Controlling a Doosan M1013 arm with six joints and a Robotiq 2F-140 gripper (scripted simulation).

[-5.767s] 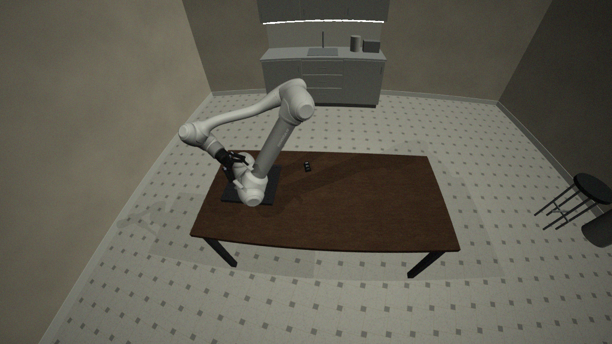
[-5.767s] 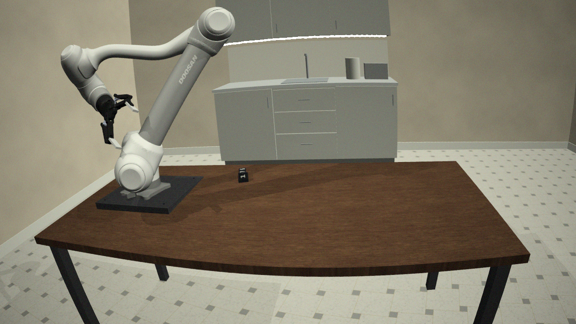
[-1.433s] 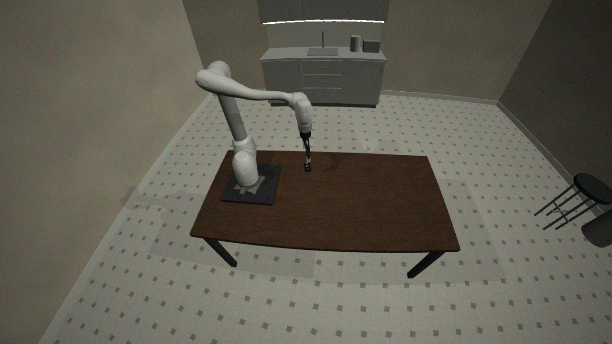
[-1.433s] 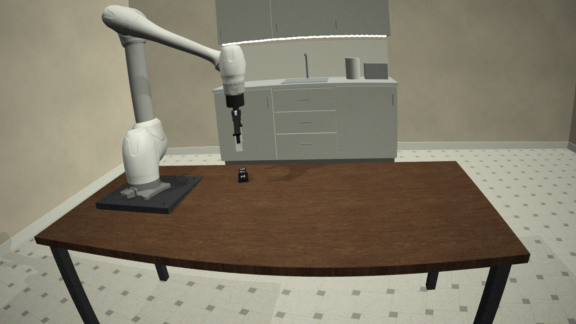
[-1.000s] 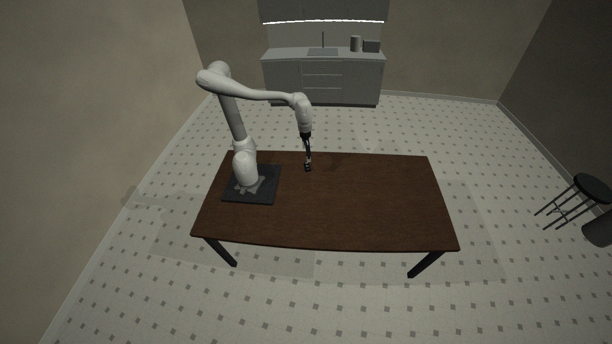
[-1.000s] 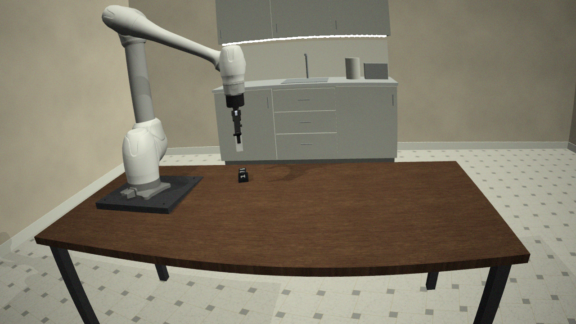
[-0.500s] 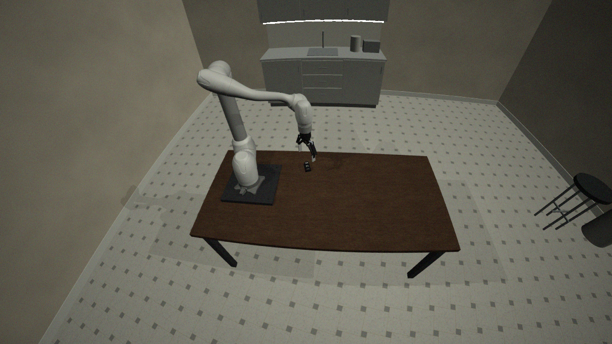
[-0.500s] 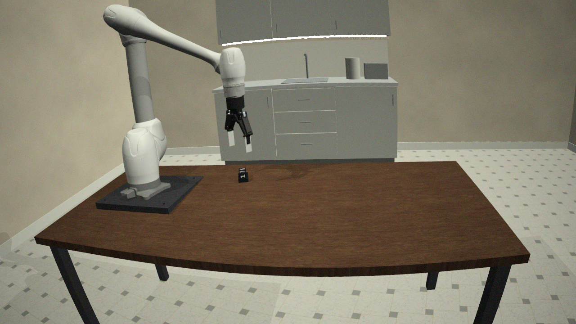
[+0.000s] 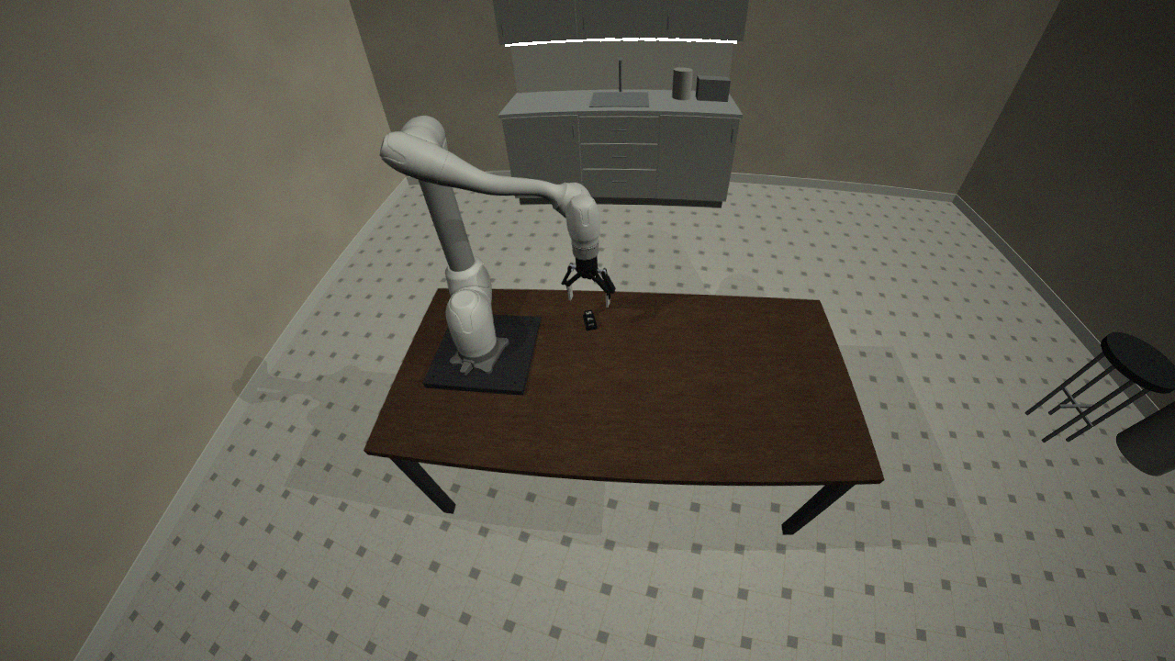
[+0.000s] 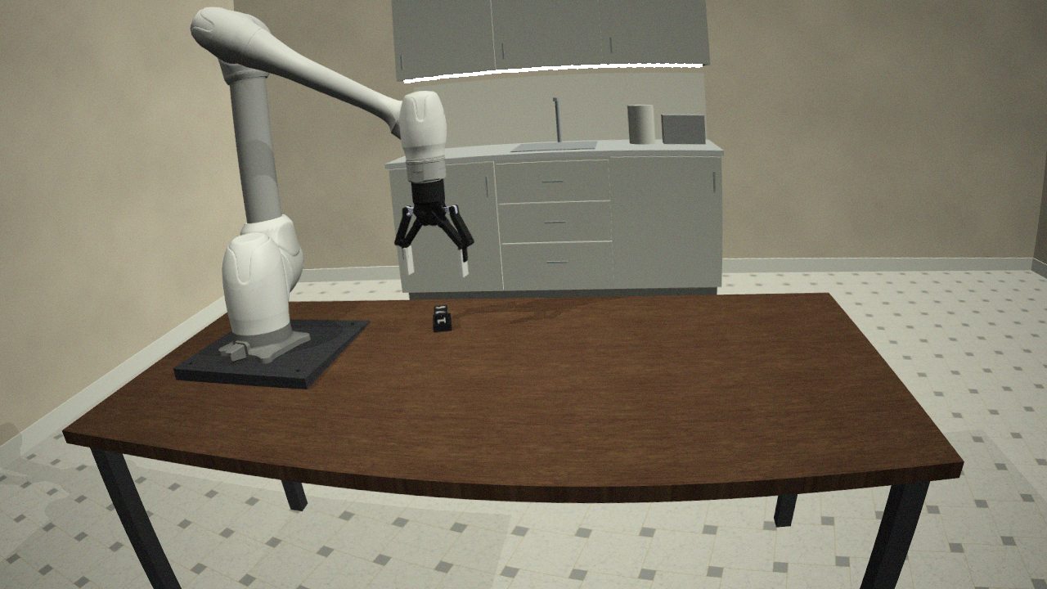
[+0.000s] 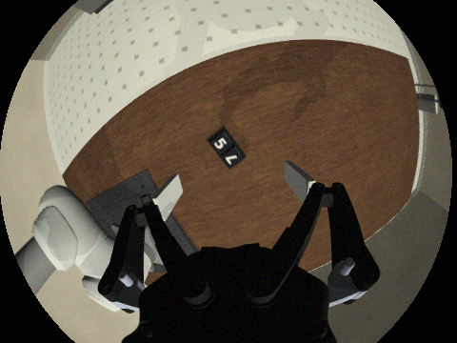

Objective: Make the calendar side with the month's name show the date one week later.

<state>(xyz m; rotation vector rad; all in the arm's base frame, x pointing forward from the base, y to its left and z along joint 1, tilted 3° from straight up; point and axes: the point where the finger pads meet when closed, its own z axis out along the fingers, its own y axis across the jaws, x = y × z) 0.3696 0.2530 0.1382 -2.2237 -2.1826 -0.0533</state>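
1. The gripper (image 10: 433, 267) hung above the brown table (image 10: 586, 380), its jaws spread fully wide with nothing between them, fingers pointing down.
2. The block calendar (image 10: 440, 319) sat on the table just right of the arm's dark base plate (image 10: 274, 354), below the gripper and well apart from it.
3. In the wrist view the calendar (image 11: 227, 148) showed two cubes side by side, their top faces reading 5 and 7.
4. In the exterior view the end face toward the camera bore a 1; the month's name could not be made out.
5. The white arm (image 9: 460, 246) rose from the base plate and reached over the table's back edge.
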